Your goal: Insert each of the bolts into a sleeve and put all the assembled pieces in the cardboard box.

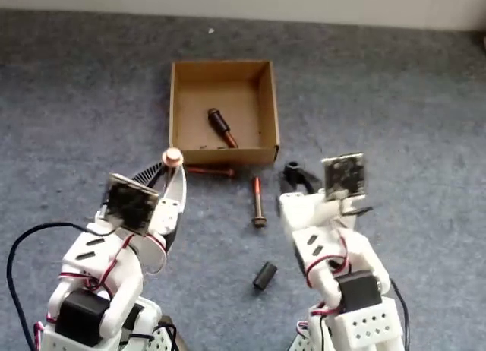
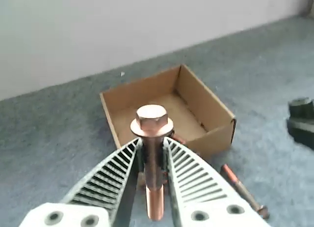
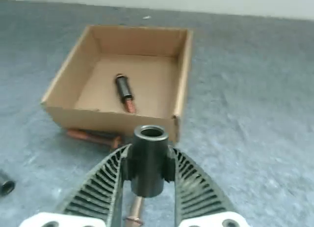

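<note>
1. Left end effector (image 1: 170,171) (image 2: 152,144) pinches a copper bolt (image 1: 173,157) (image 2: 152,123) by the shank. The bolt is upright, head up, and held above the surface (image 1: 395,100) just in front of the box's near left corner.
2. Right end effector (image 1: 296,178) (image 3: 148,151) pinches a black sleeve (image 1: 291,167) (image 3: 148,163). The sleeve is upright, open bore up, and held near the box's front right corner.
3. Cardboard box (image 1: 222,63) (image 2: 208,101) (image 3: 59,82) sits open-topped on the grey surface, beyond both arms.
4. One assembled piece (image 1: 220,127) (image 3: 124,92) lies on the box floor, dark sleeve end toward the far wall and copper tip toward the near wall.
5. Second bolt (image 1: 211,170) (image 3: 93,136) lies on the surface along the outside of the box's front wall. Cannot tell if it touches the wall.
6. Third bolt (image 1: 257,201) (image 2: 243,190) lies on the surface between the arms, head pointing toward the arm bases.
7. Loose sleeve (image 1: 264,276) lies on its side closer to the arm bases, apart from the third bolt.
</note>
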Robot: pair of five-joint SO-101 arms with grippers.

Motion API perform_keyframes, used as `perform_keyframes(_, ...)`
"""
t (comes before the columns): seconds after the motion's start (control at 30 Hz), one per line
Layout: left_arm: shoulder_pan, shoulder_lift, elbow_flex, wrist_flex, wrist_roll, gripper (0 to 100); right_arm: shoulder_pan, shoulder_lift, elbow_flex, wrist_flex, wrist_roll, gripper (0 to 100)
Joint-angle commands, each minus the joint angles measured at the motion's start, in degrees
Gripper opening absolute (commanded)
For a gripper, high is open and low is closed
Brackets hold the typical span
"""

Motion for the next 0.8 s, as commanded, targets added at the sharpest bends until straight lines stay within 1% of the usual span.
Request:
perform_keyframes(0.0, -0.5, -0.4, -1.2, -10.2, 5.6, 1, -8.7, -3.2, 0.9, -1.8, 3.5, 0.5)
perform_keyframes(0.17, 0.2, -0.7, 0.3, -21.3, 9.9, 1, -16.7, -7.0, 6.5, -11.2, 10.6, 0.5)
perform_keyframes(0.23, 1.5, -0.6, 0.3, -23.4, 10.7, 1, -19.8, -9.7, 10.0, -15.8, 14.4, 0.5)
perform_keyframes(0.33, 3.6, -0.9, 0.3, -23.6, 12.7, 1, -23.9, -13.9, 15.6, -21.5, 18.4, 0.5)
perform_keyframes(0.4, 4.7, -1.0, 0.3, -23.6, 14.3, 1, -25.0, -16.7, 19.0, -23.4, 19.5, 0.5)
perform_keyframes(0.57, 9.5, -1.1, 1.4, -22.5, 14.8, 1, -25.0, -22.4, 24.7, -24.4, 19.3, 0.5)
perform_keyframes(0.77, 13.3, -1.1, 1.5, -19.7, 14.7, 1, -24.9, -22.3, 25.4, -24.4, 19.3, 0.5)
